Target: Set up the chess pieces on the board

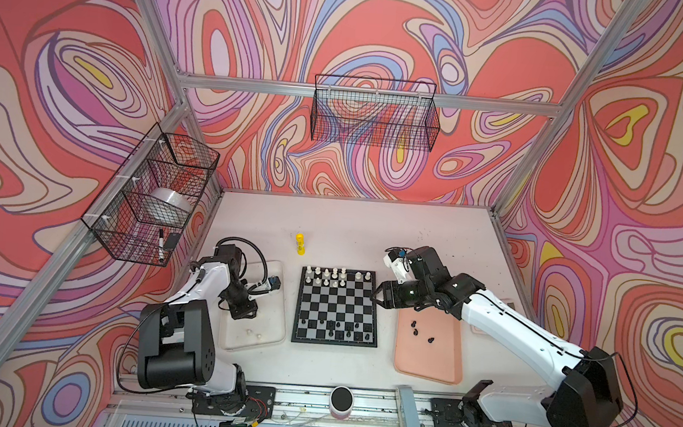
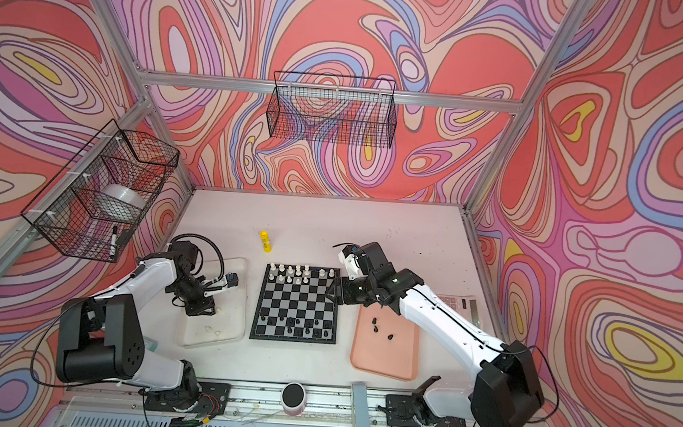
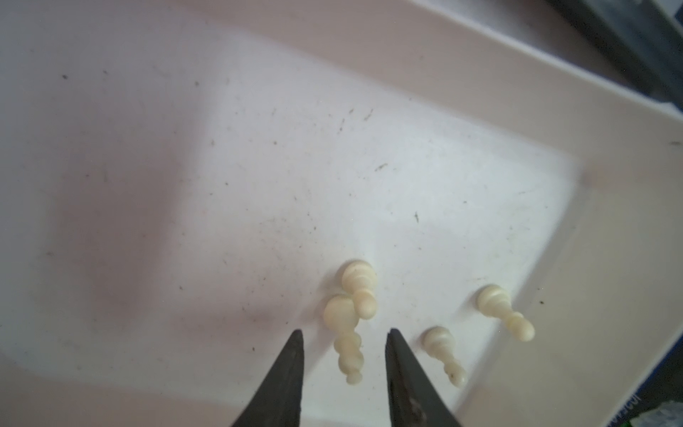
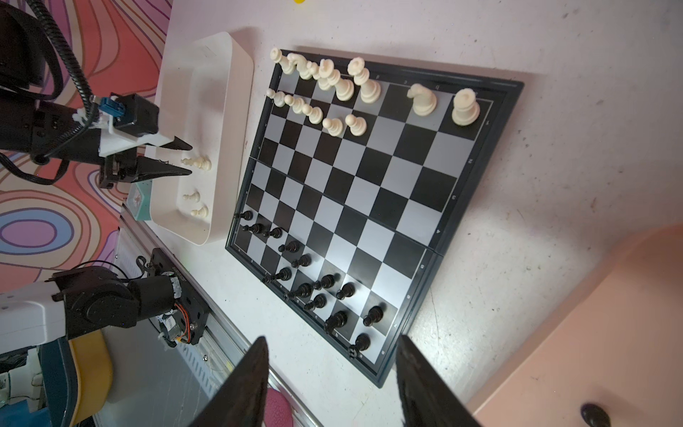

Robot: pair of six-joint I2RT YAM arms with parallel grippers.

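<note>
Pale tabletop (image 1: 351,232) beneath swirl-patterned walls carried the board (image 1: 336,306), its middle ranks bare, with chess pieces (image 1: 328,276) along the far and near edges. The left gripper (image 3: 343,332), fingers spread, straddled a cream piece (image 3: 342,318) lying in the white tray (image 1: 276,330) among three others. The right gripper (image 1: 376,300), fingers spread and empty, hovered by the board's right edge over the pink tray (image 1: 428,363), which held three black pieces (image 1: 416,333). A yellow glue stick (image 1: 300,243) sat beyond the board.
</note>
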